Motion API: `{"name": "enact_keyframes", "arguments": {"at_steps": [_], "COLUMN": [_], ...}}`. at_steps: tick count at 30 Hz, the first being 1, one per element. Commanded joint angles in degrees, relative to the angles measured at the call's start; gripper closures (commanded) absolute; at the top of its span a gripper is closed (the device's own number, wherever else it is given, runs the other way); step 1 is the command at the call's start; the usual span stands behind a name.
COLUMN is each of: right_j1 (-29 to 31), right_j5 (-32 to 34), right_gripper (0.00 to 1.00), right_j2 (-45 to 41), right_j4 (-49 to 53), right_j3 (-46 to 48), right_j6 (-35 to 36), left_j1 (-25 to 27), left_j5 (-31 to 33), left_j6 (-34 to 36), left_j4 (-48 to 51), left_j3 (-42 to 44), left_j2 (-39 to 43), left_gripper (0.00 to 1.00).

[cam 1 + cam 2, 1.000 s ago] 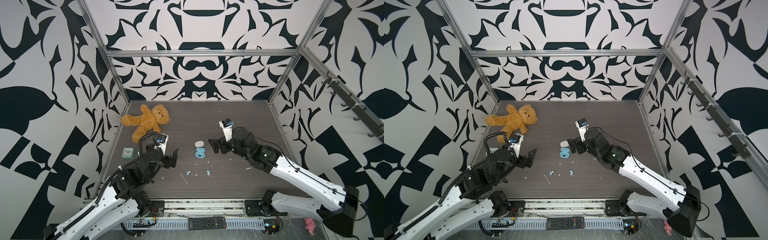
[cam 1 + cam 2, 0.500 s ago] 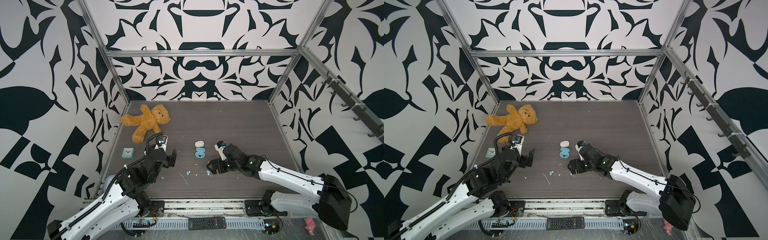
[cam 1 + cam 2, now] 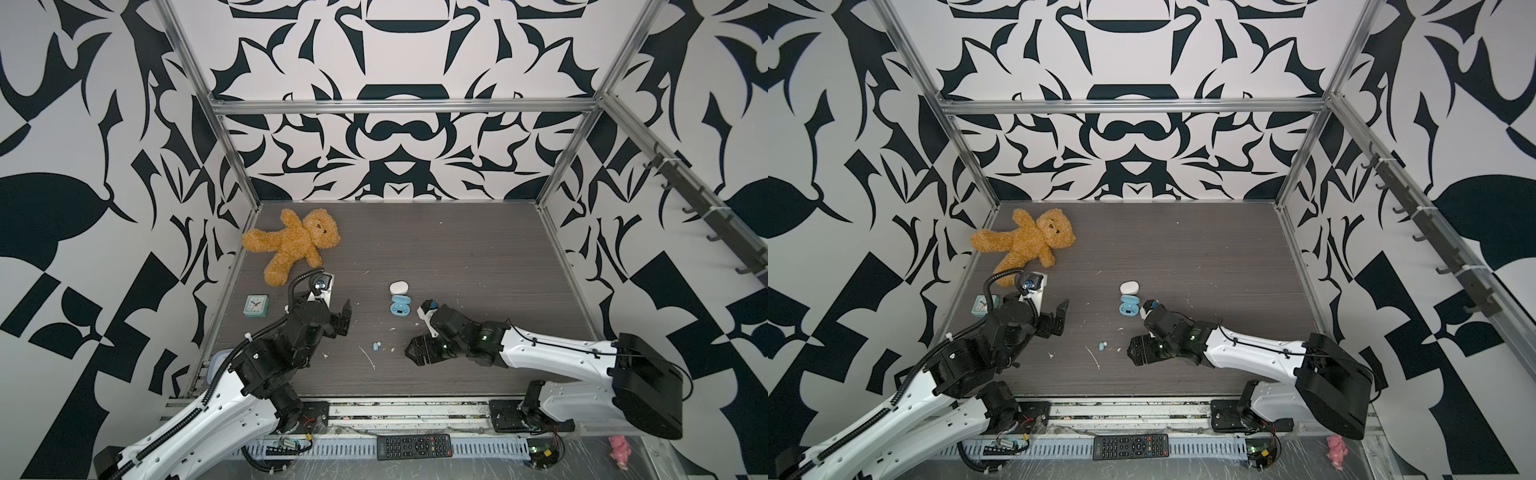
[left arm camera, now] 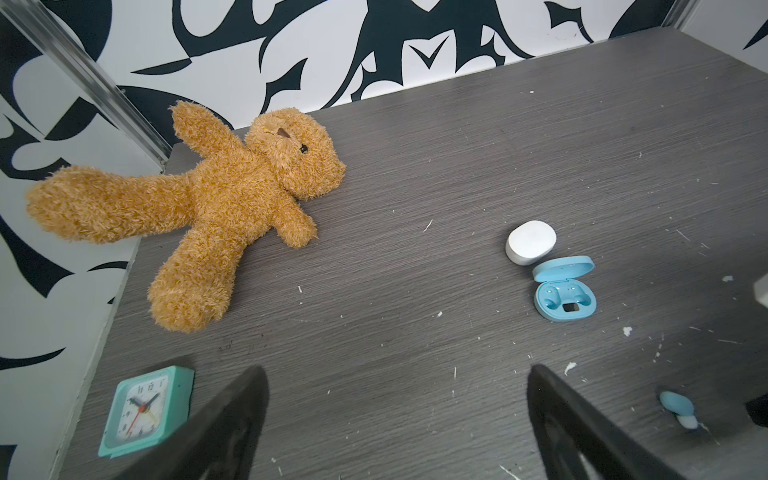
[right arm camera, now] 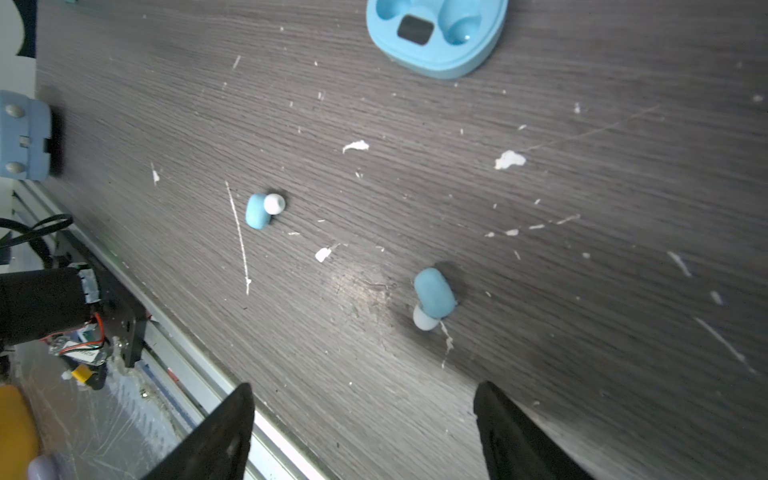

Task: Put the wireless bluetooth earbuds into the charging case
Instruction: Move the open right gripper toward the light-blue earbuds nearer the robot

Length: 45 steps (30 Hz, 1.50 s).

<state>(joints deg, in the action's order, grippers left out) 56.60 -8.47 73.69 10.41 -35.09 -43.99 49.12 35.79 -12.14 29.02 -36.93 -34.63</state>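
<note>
Right claw (image 5: 363, 386) low over the bench (image 5: 602, 199), jaws spread and empty, lined up on one blue earbud (image 5: 432, 297). The second earbud (image 5: 259, 210) lies further left. The open charging case (image 5: 436, 37) sits beyond, sockets up. Left claw (image 4: 397, 370) is released and holds nothing.

The right hand (image 3: 415, 351) has left its raised spot just right of the open blue charging case (image 3: 398, 306). It has swung down to the near side of the case and now sits low over the bench (image 3: 457, 249). Its arm, bent up high a second ago, now lies stretched out almost flat. A light blue earbud (image 5: 434, 297) that lay in plain sight nearer than the case is now covered by that hand in both top views. The right wrist view shows it just ahead of the parted jaws.
</note>
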Motion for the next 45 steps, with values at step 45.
{"name": "enact_keyframes", "arguments": {"at_steps": [45], "right_j1": [4.1], "right_j5": [2.0], "right_gripper": [0.33], "right_j2": [14.3], "right_j4": [-5.0], "right_j3": [-9.0], "right_j6": [-3.5], "left_j1": [-0.3], "left_j5": [-3.4], "left_j6": [0.9], "left_j4": [-1.5], "left_j3": [0.8], "left_j2": [0.1], "left_gripper": [0.01]}}
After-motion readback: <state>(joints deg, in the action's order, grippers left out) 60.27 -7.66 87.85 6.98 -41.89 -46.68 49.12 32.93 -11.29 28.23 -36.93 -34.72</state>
